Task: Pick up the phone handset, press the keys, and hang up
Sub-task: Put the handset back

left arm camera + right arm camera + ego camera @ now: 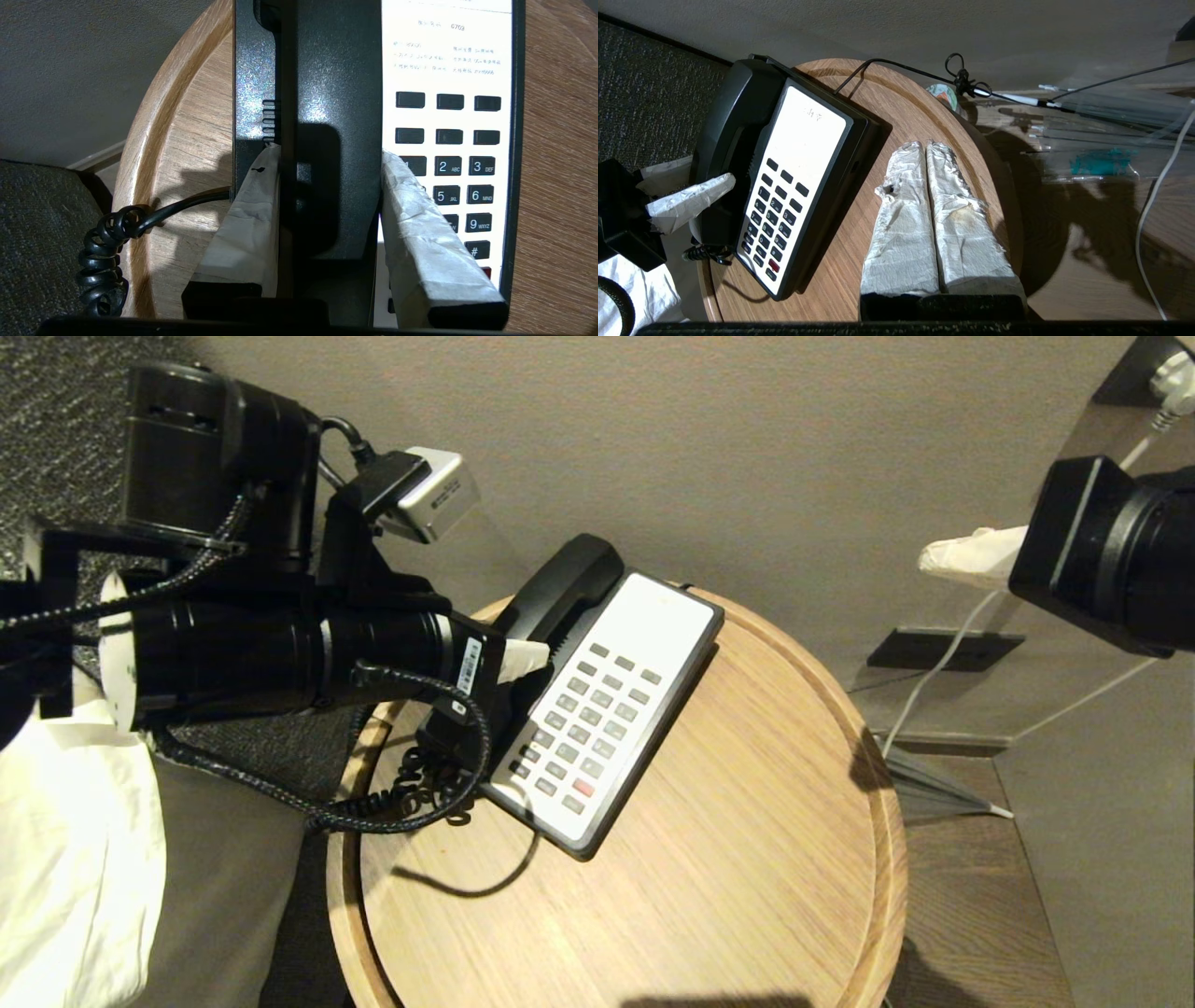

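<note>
Handset (327, 140) and cradle sit together on the phone base (653, 728), which lies slantwise across the far-left part of the round wooden desk (747, 896), its coiled cord (420, 798) spilling toward the left edge. We see the left gripper (327, 219) reaching in from that edge, its two paper-wrapped fingers (247, 224) set one on each flank of the receiver's straight middle span. The fingers stand partly apart, about the width of the handset, and appear to press against its sides; we judge this a grip about to be let go, since the receiver looks seated in its cradle. The middle span is a sensible place to hold: it is the narrowest stretch, and a hold there should keep the two heavy ends balanced when it is moved.

The keys (588, 728) lie uncovered on the white faceplate just beside the handset, the red one nearest the front edge of the base. One wrapped finger overlaps the first column of digits in the left wrist view.

The right gripper (927, 210) hovers above the right side of the desk, its fingers pressed together and holding nothing, well apart from the phone. We take it to have finished its turn at the keypad.
</note>
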